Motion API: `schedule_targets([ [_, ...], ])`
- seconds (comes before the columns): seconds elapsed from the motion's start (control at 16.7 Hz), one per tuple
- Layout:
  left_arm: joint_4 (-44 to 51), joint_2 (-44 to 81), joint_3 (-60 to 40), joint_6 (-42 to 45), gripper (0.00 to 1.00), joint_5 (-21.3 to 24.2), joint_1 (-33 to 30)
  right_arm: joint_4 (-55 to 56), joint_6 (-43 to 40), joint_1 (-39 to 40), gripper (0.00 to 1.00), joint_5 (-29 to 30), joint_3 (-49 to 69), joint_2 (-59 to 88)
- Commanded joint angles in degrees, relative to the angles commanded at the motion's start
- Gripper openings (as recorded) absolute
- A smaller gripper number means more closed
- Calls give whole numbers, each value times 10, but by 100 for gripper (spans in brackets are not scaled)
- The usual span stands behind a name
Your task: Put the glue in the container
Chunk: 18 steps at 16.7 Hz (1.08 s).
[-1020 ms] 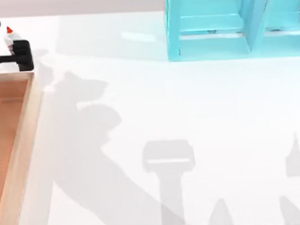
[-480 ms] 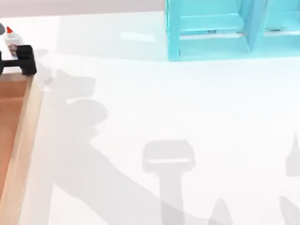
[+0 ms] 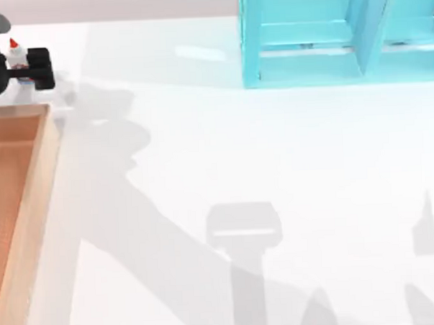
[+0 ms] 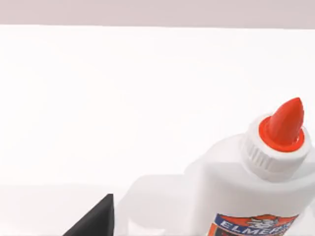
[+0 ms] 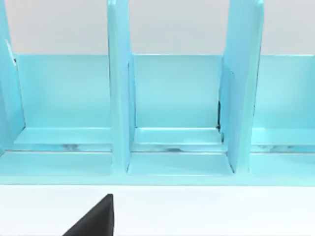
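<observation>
The left gripper (image 3: 18, 62) is open near the glue (image 3: 15, 55) just beyond the container (image 3: 42, 148). I can't tell the right jaws' state.

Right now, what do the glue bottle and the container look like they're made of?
The glue bottle looks like smooth white plastic, faintly glossy, with a ridged collar, a shiny red-orange cap and a printed label. The container looks like wood: a pale matte rim and an orange-brown inside, though in this rendered scene that is only its look.
</observation>
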State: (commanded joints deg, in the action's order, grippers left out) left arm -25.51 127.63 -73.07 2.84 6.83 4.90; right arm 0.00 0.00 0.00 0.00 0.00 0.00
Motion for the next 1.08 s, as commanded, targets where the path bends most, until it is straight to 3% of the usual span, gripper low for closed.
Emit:
schedule_targets([
  [0.36, 11, 121, -130, -3, 100, -5, -9, 0, 0, 0, 100, 0, 0, 0],
  [0.72, 3, 139, -143, -5, 100, -7, -10, 0, 0, 0, 100, 0, 0, 0],
  [1.08, 3, 139, -143, -5, 55, -7, -10, 0, 0, 0, 100, 0, 0, 0],
])
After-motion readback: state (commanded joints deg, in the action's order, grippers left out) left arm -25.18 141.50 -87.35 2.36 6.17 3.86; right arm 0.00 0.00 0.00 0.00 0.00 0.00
